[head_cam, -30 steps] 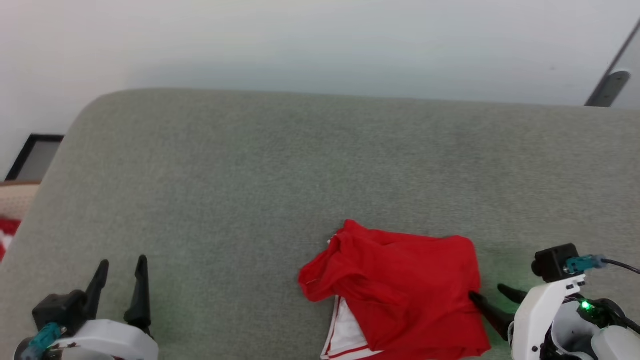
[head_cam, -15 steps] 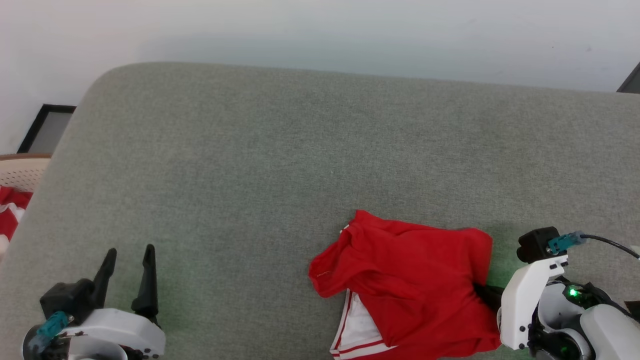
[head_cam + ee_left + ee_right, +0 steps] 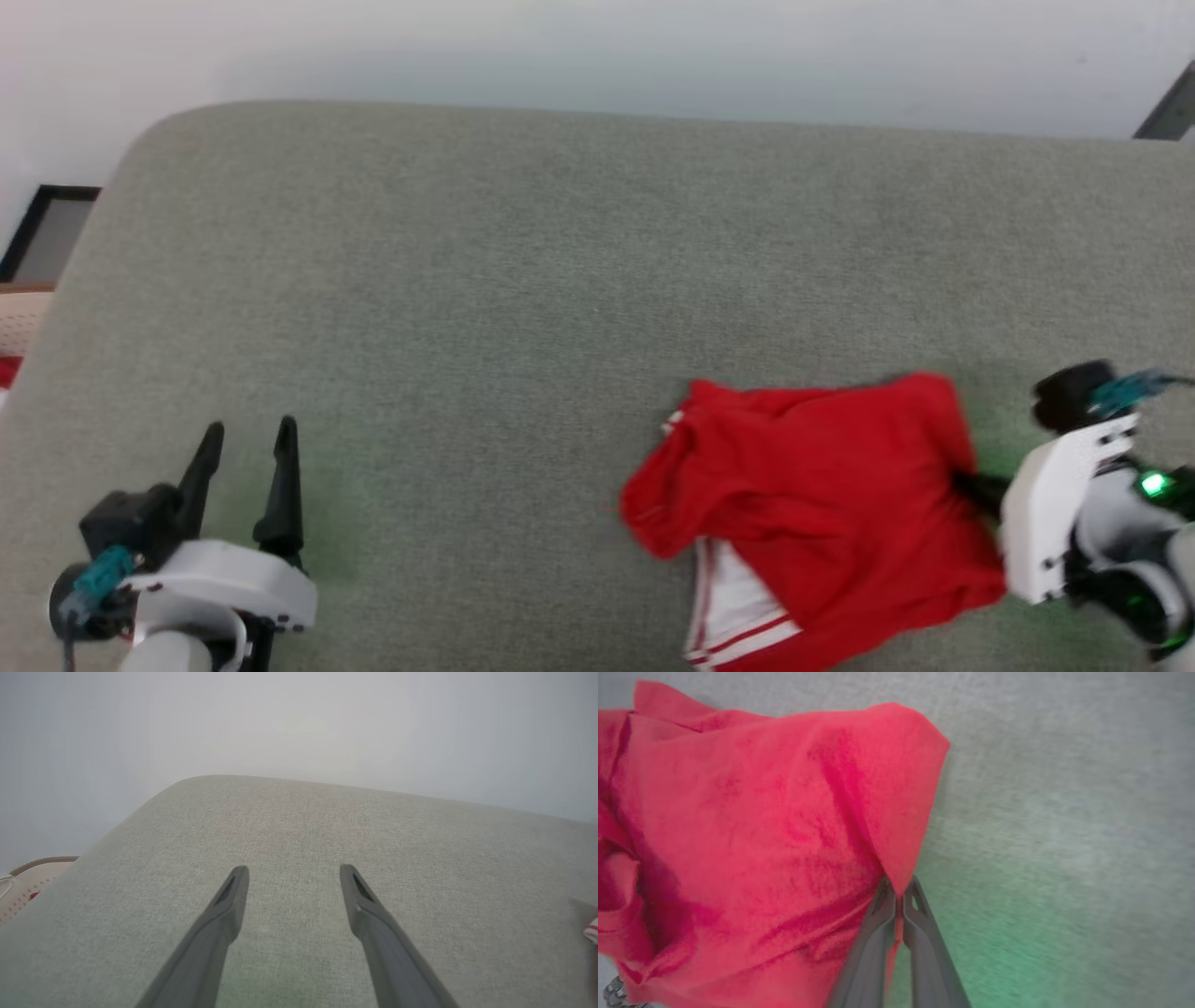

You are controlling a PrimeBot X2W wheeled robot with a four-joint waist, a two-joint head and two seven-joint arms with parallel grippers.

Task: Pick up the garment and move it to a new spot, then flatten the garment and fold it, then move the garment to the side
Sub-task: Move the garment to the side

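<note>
On the grey upholstered surface, the right hand pinches an edge of the garment; the left hand hovers spread wide, empty.

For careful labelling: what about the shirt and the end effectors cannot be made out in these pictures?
- Shirt, any print: head view, hidden in its own folds.
- Shirt's near edge: head view, cut off by the bottom edge.
- Right end effector fingertips: head view, hidden behind the shirt.

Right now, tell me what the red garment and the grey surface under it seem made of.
The garment: thin soft knit, matte, probably a synthetic jersey; it bunches into loose folds. The grey surface: woven upholstery fabric, matte, with fine visible weave.
</note>
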